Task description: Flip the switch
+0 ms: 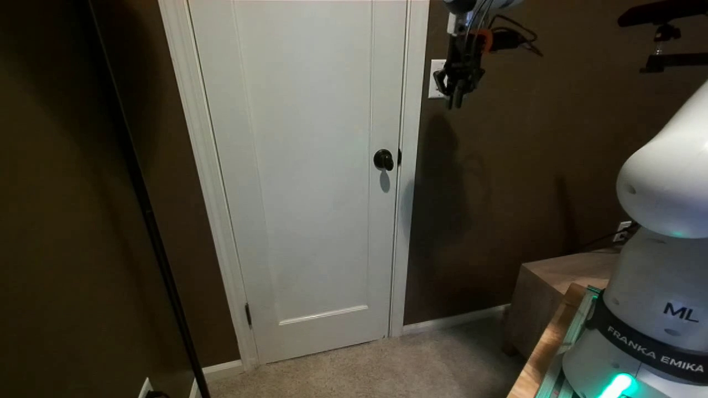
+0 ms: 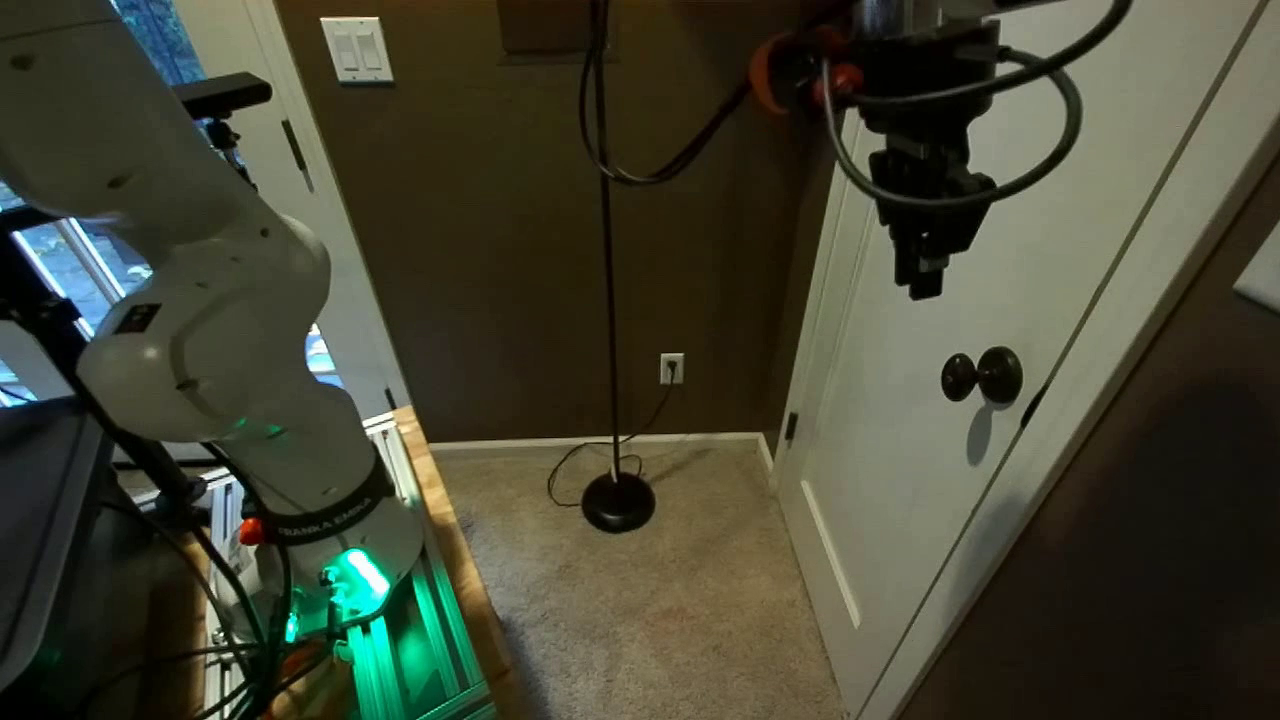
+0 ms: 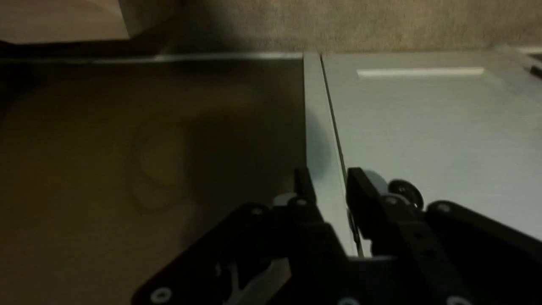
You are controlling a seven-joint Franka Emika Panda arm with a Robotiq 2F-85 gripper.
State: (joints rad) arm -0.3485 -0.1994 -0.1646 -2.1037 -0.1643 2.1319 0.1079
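The switch (image 1: 436,66) is a small white upright plate on the brown wall beside the door frame, partly hidden behind my gripper (image 1: 454,104) in an exterior view. A white plate (image 2: 1265,268), cut by the right edge of an exterior view, appears to be the same switch. My black gripper (image 2: 918,284) points down in front of the wall and door. In the wrist view the gripper (image 3: 329,173) has its fingers apart with nothing between them. A pale patch shows through its left linkage there; I cannot tell if it is the switch. The switch's lever position is not clear.
The white door (image 1: 310,166) has a dark round knob (image 1: 383,160), also in the wrist view (image 3: 405,192). A two-rocker plate (image 2: 357,50) is on another wall. A black lamp pole (image 2: 610,320) stands in the corner. A wooden box (image 1: 569,271) stands by the wall.
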